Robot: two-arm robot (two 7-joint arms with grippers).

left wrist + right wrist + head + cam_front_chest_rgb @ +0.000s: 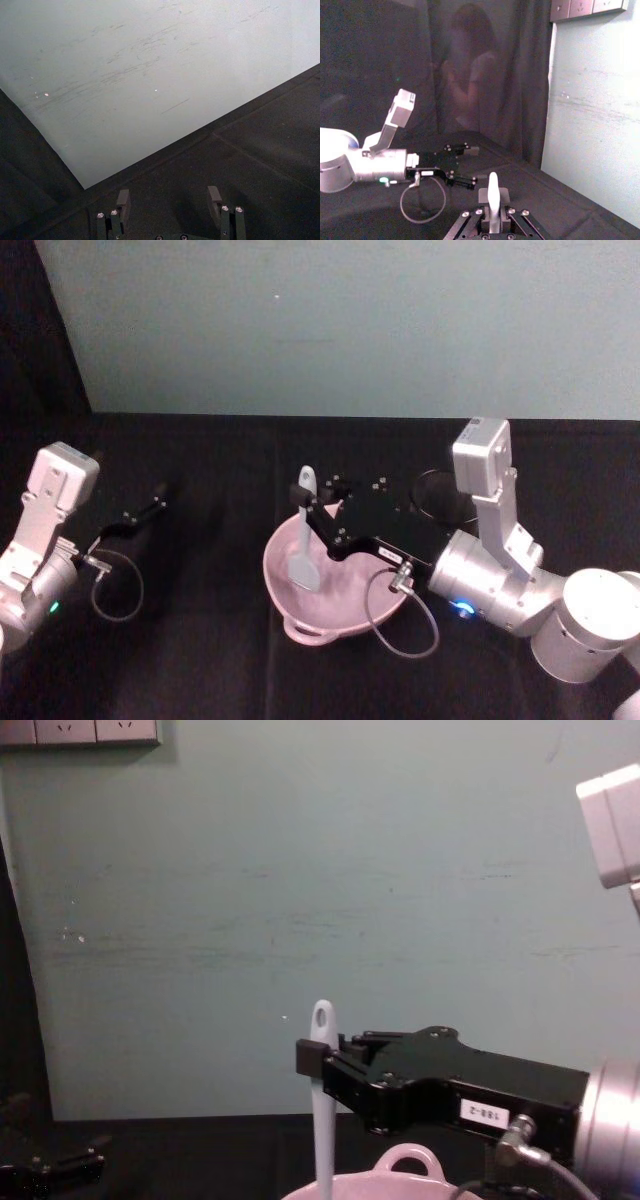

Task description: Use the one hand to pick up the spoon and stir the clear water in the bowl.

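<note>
Head view: black-clothed table (220,670), pale wall (350,330) behind it, both arms in shot.
Right gripper (308,510): black boxy unit on a silver wrist, reaching in from the R side above the bowl. Fingers pinched on the spoon handle, just below the hole end. White nr label on its body in chest view.
Spoon (303,545): slim, white, near upright w/ a slight tilt. Oval-hole end is up, flat paddle head is down inside the bowl, toward its L half. In chest view the shaft (322,1120) drops straight past the gripper tip to the bowl rim. Head touching the bottom or not: cannot tell.
Bowl (340,612): pale pink, round, on the table abt centre, under the R gripper. Small arched loop handle on the rim, on the robot's side. Water inside: cannot tell.
Left gripper (170,200): at the L side of the table, well apart from the bowl. Fingers spread, nothing betw. them, dark cloth beneath.
Cables: one grey loop (400,625) at the R wrist, hanging by the bowl's R rim. Another (118,585) at the L wrist.
Dark round item (432,488): behind the R arm, toward the wall. Type: cannot tell.
Wall sockets (80,730): top L corner, chest view.
</note>
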